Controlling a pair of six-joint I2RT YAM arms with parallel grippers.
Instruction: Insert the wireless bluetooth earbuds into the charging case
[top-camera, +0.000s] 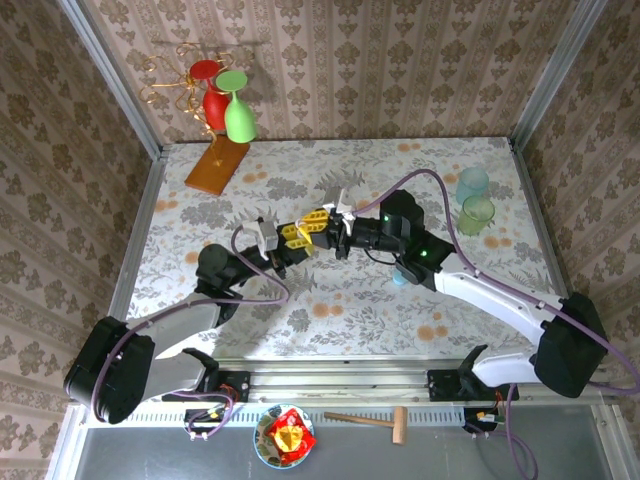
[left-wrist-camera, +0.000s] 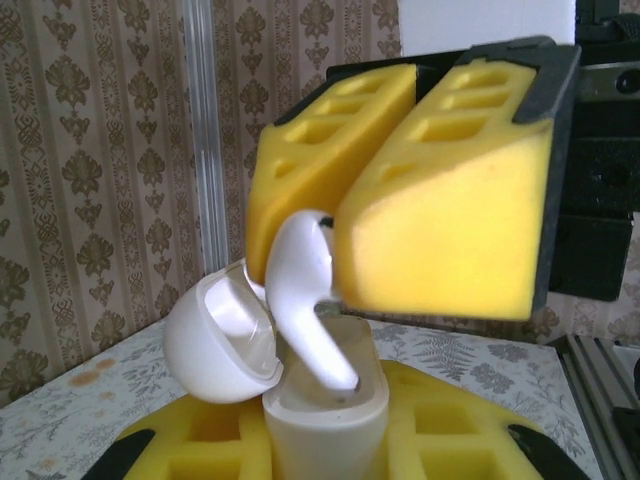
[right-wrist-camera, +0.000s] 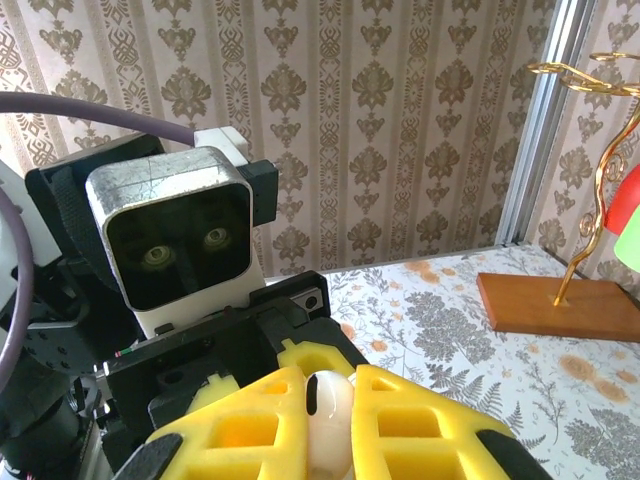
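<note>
Over the middle of the flowered table (top-camera: 350, 300), the left gripper (left-wrist-camera: 325, 445) clamps the open charging case (left-wrist-camera: 325, 410). The right gripper (left-wrist-camera: 333, 245) pinches an earbud (left-wrist-camera: 303, 290) that touches the case. Insertion seems to be in hand; the next move needs a straight push down.

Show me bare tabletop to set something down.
Free: the far strip between the wooden stand and the green cups; the near middle, short of the left end effector and right end effector, which crowd the centre.
</note>
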